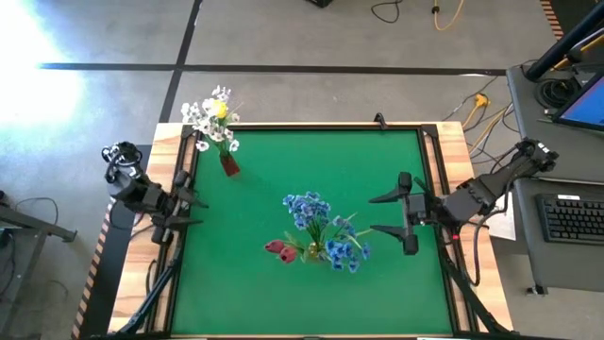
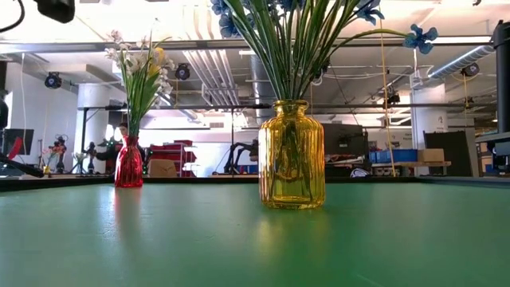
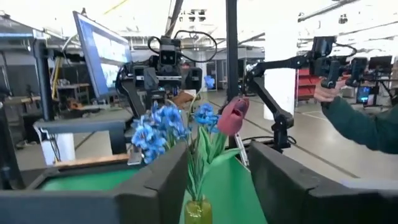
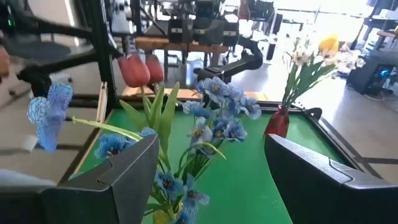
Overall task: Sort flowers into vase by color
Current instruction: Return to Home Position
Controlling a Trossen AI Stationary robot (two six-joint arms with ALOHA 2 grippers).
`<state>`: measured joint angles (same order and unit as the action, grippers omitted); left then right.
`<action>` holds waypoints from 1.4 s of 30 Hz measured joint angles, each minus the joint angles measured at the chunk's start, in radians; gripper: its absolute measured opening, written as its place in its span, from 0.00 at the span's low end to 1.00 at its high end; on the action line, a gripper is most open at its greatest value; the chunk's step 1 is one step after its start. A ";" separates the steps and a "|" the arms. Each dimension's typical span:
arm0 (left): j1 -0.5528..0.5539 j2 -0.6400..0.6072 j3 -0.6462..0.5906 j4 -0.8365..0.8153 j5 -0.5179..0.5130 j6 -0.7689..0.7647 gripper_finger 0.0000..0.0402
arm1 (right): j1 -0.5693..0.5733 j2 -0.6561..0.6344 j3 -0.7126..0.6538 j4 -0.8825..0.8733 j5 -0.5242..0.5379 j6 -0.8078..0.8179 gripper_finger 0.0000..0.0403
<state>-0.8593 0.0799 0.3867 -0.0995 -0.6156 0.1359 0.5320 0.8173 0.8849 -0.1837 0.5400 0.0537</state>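
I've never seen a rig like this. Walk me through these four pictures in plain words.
This is a robot with two arms at a green table. One picture looks down from above, one looks level across the tabletop, and two come from cameras on the wrists. The left gripper and right gripper sit at opposite table sides, both open, holding nothing. A yellow vase holds blue flowers and red tulips; a red vase holds white flowers and a yellow tulip.

Behind the right claw [image 1: 371, 214]: black keyboard [image 1: 576, 217], blue laptop screen [image 1: 585, 102]. Off to its side, yellow plug [image 1: 480, 98] on grey floor [image 1: 330, 38].
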 joint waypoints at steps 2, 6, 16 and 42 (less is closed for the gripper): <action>0.000 -0.009 -0.025 0.004 -0.001 -0.026 0.33 | 0.000 -0.027 -0.041 0.028 0.000 0.011 0.71; 0.000 -0.008 -0.095 0.032 -0.003 -0.045 0.17 | 0.000 -0.062 -0.112 0.069 -0.020 0.034 0.71; 0.052 -0.008 -0.200 0.186 -0.054 0.069 0.01 | -0.013 -0.137 -0.267 0.314 -0.079 -0.052 0.71; 0.632 -0.080 -0.342 0.163 0.398 -0.013 0.00 | -0.395 -0.318 -0.490 0.444 -0.472 -0.074 0.71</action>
<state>-0.2270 0.0002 0.0447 0.0633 -0.2178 0.1225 0.1374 0.4992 0.3953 0.2608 0.0684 -0.0207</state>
